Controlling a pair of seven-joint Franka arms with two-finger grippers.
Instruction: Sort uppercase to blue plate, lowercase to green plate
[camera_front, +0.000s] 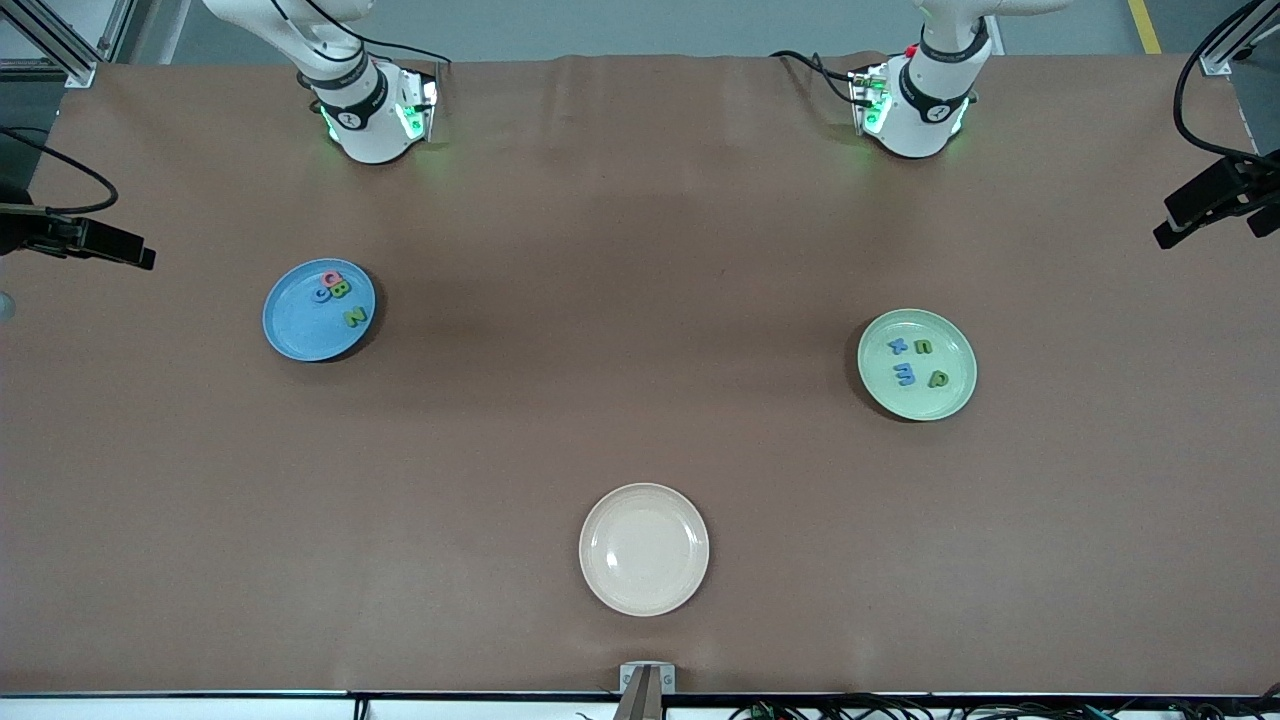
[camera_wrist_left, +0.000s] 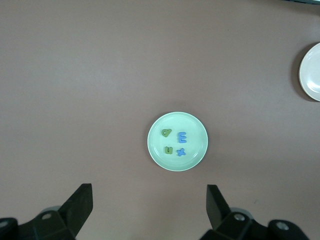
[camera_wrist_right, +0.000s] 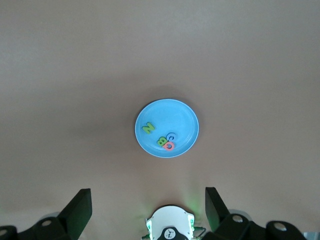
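The blue plate (camera_front: 300, 330) lies toward the right arm's end and holds the pink D (camera_front: 329, 277), blue C (camera_front: 321, 294), green B (camera_front: 338, 290) and green N (camera_front: 355, 318). The green plate (camera_front: 950, 395) lies toward the left arm's end and holds the blue plus piece (camera_front: 897, 346), green u (camera_front: 923, 348), blue m (camera_front: 905, 374) and green p (camera_front: 939, 379). My left gripper (camera_wrist_left: 149, 205) is open and empty, high over the table beside the green plate (camera_wrist_left: 192, 127). My right gripper (camera_wrist_right: 148, 207) is open and empty, high above the blue plate (camera_wrist_right: 175, 115).
An empty cream plate (camera_front: 644, 549) sits nearest the front camera, midway along the table; its rim shows in the left wrist view (camera_wrist_left: 312, 72). The right arm's base (camera_wrist_right: 170, 225) shows below the right gripper. Brown cloth covers the table.
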